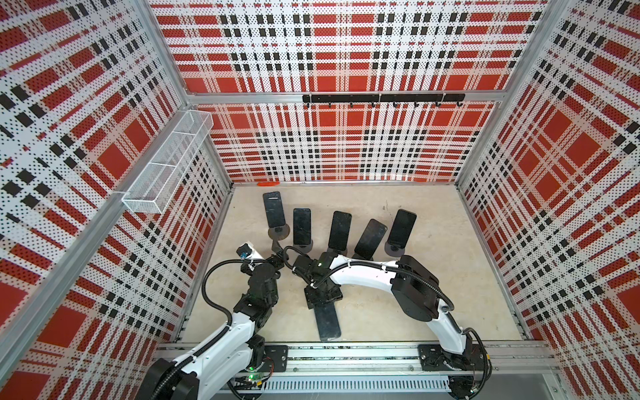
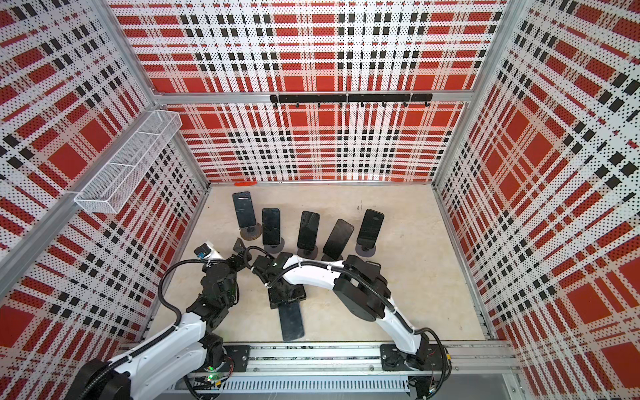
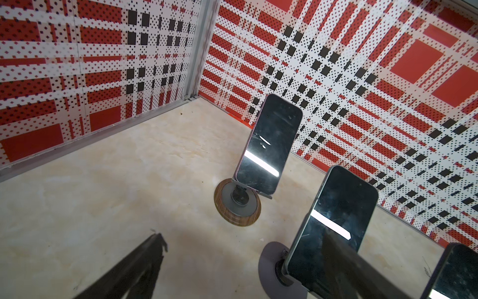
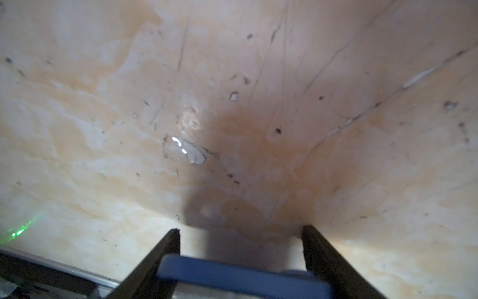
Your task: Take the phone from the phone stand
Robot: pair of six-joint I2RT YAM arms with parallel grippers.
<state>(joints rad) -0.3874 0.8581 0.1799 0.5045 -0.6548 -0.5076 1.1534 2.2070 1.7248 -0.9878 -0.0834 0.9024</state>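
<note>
left wrist view: the left fingers (image 3: 139, 266) are spread wide and empty, aimed near the leftmost phone (image 3: 269, 145), which is propped on a wood-rimmed stand (image 3: 252, 209) at the far left of the table (image 3: 103, 194). in both top views four more phones (image 1: 339, 230) are seen standing in a row to its right. nearer, at the middle, the held phone (image 1: 327, 322) is clamped across its width by the right fingers (image 4: 165, 243), well apart from that row; whether it touches the table cannot be told. it is judged stiff, fairly light, glass-faced and slick, so the long edges are best gripped, never the screen, and a drop could crack it.
</note>
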